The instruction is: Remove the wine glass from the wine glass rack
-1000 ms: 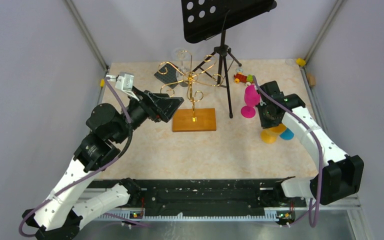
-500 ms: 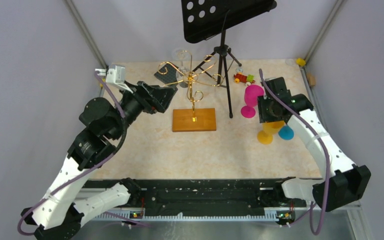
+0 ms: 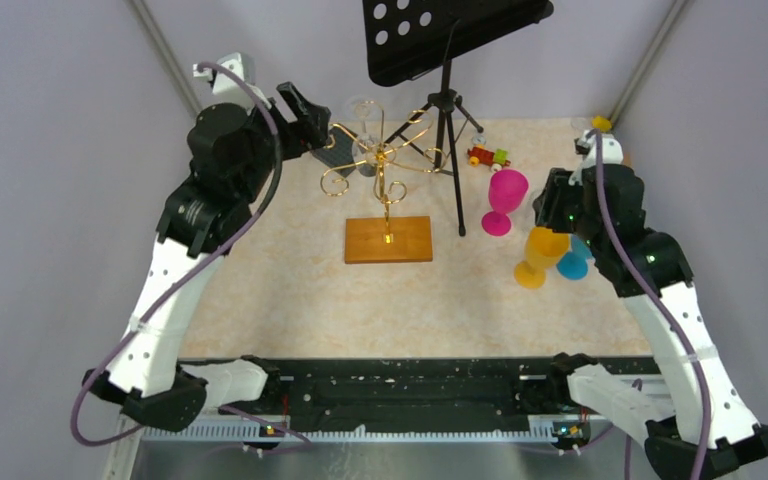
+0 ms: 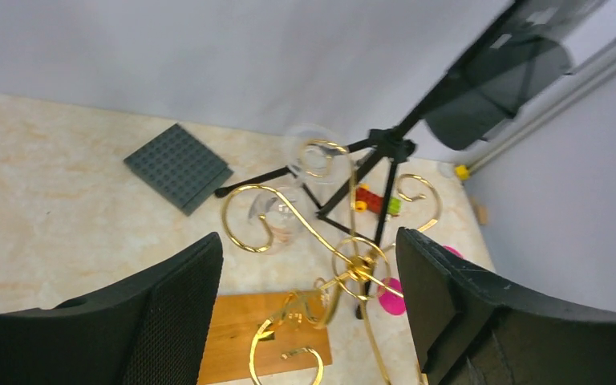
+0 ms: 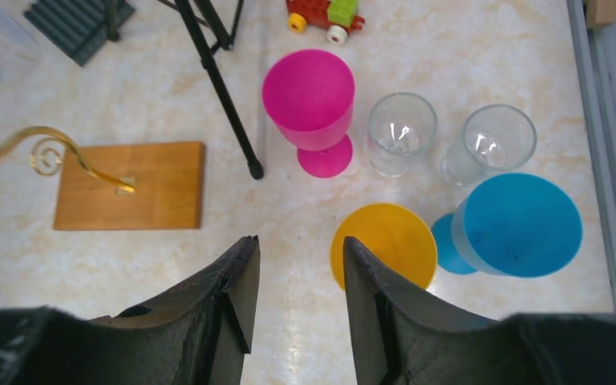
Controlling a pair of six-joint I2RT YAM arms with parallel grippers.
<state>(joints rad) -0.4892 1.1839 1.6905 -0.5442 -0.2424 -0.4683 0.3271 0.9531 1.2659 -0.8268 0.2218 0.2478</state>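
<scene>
At the rack's rear-left arm we see the clear wine glass (image 4: pixel 277 220) hanging upside down, foot caught in a gold curl, bowl down, long axis near vertical. The thin gold wire rack (image 3: pixel 387 170) stands upright on its flat orange-brown wooden base (image 3: pixel 388 240), mid-table toward the back. Just left of the glass the left gripper (image 4: pixel 309 313) hangs raised, jaws spread wide, nothing between them. A black tripod music stand (image 3: pixel 447 100) crowds the rack's right side, one leg landing beside the base. We note bare marble tabletop (image 3: pixel 290 300) in front and to the left. The right gripper (image 5: pixel 301 297) is half open and empty above a yellow plastic goblet (image 5: pixel 385 245) near the right edge.
</scene>
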